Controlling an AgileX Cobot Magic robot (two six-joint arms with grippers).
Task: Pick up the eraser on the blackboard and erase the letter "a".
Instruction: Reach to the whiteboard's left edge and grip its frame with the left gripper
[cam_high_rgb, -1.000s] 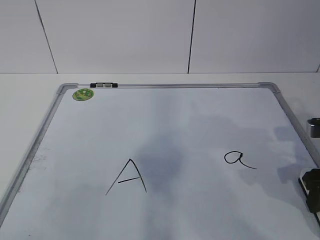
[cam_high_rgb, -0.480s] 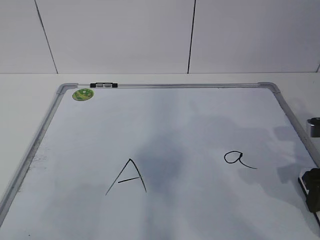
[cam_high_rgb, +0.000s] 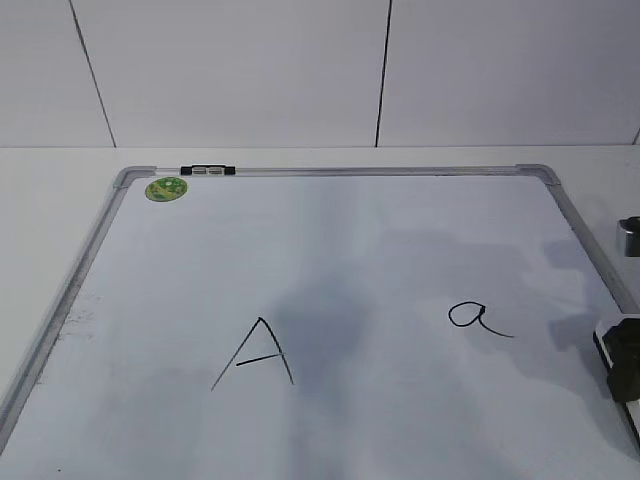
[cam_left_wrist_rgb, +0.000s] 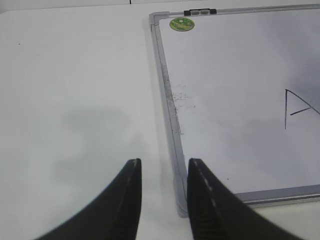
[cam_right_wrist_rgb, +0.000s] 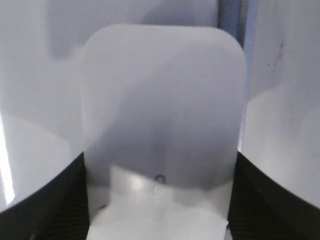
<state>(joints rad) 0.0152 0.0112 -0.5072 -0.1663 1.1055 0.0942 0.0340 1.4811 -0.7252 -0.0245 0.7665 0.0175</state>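
Observation:
The eraser (cam_right_wrist_rgb: 160, 110), a white oblong block with small grey print, fills the right wrist view. My right gripper (cam_right_wrist_rgb: 160, 165) is shut on its two long sides. In the exterior view the right gripper (cam_high_rgb: 625, 360) and the eraser's white edge (cam_high_rgb: 601, 355) are at the right rim of the blackboard (cam_high_rgb: 340, 250). The letter "a" (cam_high_rgb: 475, 318) is to their left, unsmudged. My left gripper (cam_left_wrist_rgb: 163, 165) is open and empty over the table beside the board's near-left corner (cam_left_wrist_rgb: 181, 207).
A larger capital "A" (cam_high_rgb: 255, 355) is drawn left of centre and also shows in the left wrist view (cam_left_wrist_rgb: 300, 107). A round green magnet (cam_high_rgb: 166, 188) and a black-and-silver clip (cam_high_rgb: 207, 171) sit at the board's far-left corner. White table surrounds the board.
The right gripper with the eraser has shifted slightly up in the exterior view, and the grey arm part above it moved up too. Both letters are unchanged.

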